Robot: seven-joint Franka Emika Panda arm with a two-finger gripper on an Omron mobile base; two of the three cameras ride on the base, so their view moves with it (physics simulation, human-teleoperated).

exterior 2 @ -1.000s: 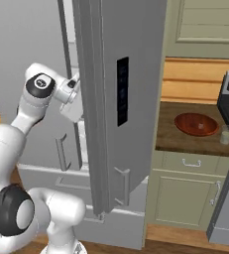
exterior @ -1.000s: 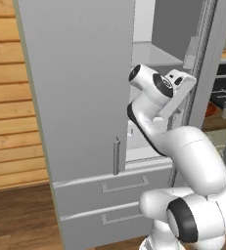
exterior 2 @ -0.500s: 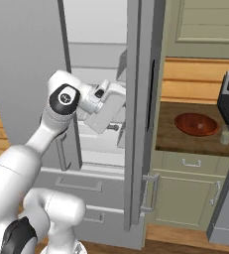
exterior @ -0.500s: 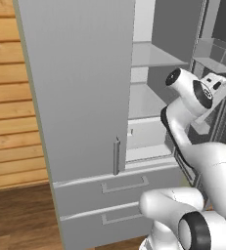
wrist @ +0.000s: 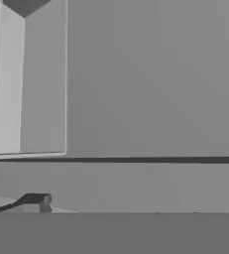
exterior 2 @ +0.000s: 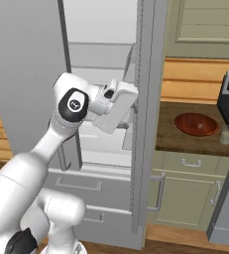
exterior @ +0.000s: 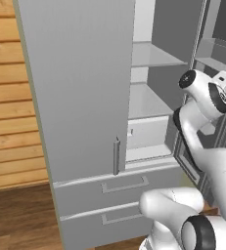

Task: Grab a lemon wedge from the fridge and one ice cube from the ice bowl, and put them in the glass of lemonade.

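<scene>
1. The fridge stands with its right door swung wide and its left door shut, which opens the pale shelved interior for the search for the lemon wedge.
2. The claw sits at the inner face of the open door, beside the shelves; its fingertips are hidden behind the white hand, so I cannot tell whether they stand apart or together. Nothing can be seen held in it.
3. The hand view looks flat onto grey fridge surfaces and a clear door bin, which suggests the hand is turned toward the door, not the shelves.
4. The lemon wedge cannot be made out on any shelf; it may lie behind the arm or be too small to see. Judging from this, the fetching step is only starting.
5. Well away from the claw, beyond the open door, the desk carries the ice bowl; the glass of lemonade stands just beside it on the side farther from the claw. They sit close together, probably so the ice has a short trip.
6. Counted: one fridge with two doors and two lower drawers, three bare shelf levels in the left base view, one bowl, one glass. No ice cube is distinguishable in the bowl.
</scene>
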